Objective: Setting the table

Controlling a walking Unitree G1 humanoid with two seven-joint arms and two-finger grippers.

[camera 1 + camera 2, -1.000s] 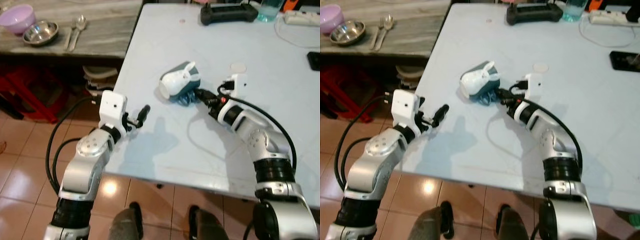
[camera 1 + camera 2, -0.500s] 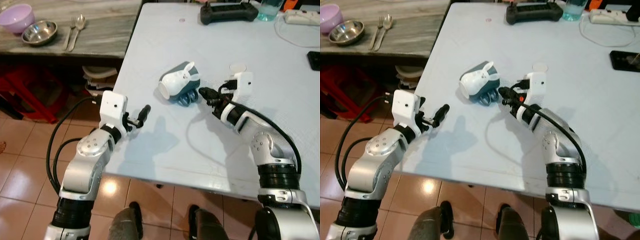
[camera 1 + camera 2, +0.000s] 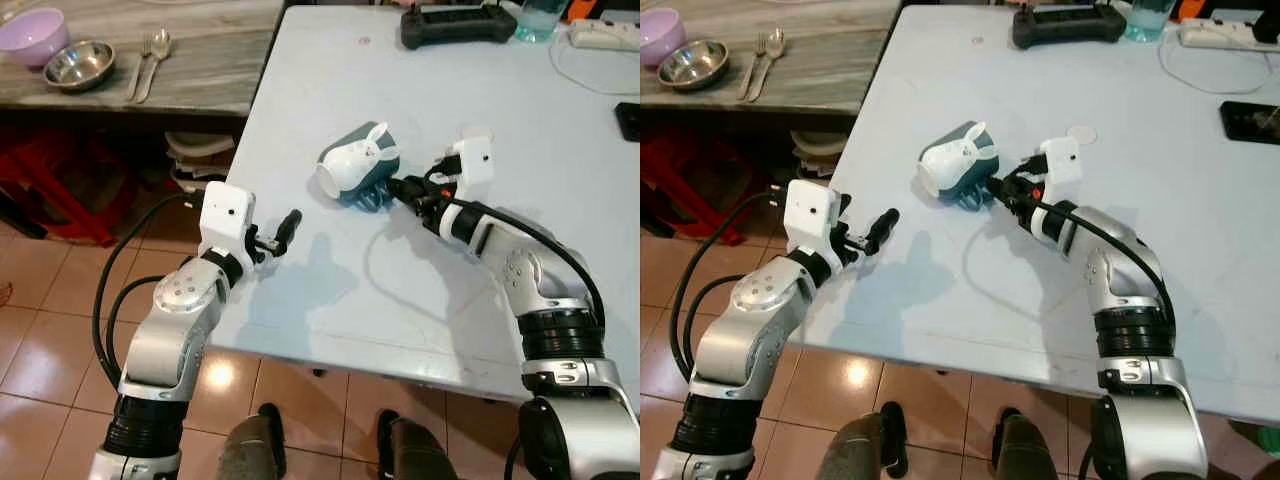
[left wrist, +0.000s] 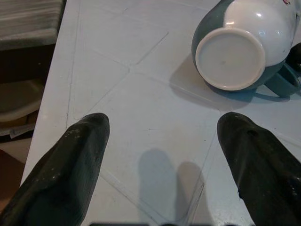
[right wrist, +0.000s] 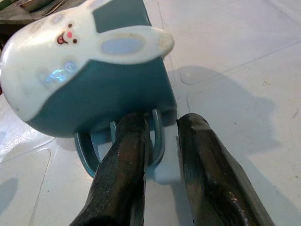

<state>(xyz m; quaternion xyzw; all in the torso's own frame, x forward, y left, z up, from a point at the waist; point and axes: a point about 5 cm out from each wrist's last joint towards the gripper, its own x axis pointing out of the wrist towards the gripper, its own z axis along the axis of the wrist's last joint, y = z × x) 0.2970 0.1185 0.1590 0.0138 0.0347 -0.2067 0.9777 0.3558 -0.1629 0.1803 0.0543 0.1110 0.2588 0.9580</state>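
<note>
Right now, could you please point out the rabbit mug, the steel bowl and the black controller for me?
rabbit mug (image 3: 352, 164), left eye view, on its white rabbit-face side as it lies tipped over.
steel bowl (image 3: 80, 65), left eye view, on its inside.
black controller (image 3: 458, 25), left eye view, on the middle of its body.

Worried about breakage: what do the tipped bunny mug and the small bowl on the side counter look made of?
Bunny mug: likely glazed ceramic, judging by its glossy highlights and matte unglazed foot. Small bowl: apparently stainless steel, silvery and mirror-like.
</note>
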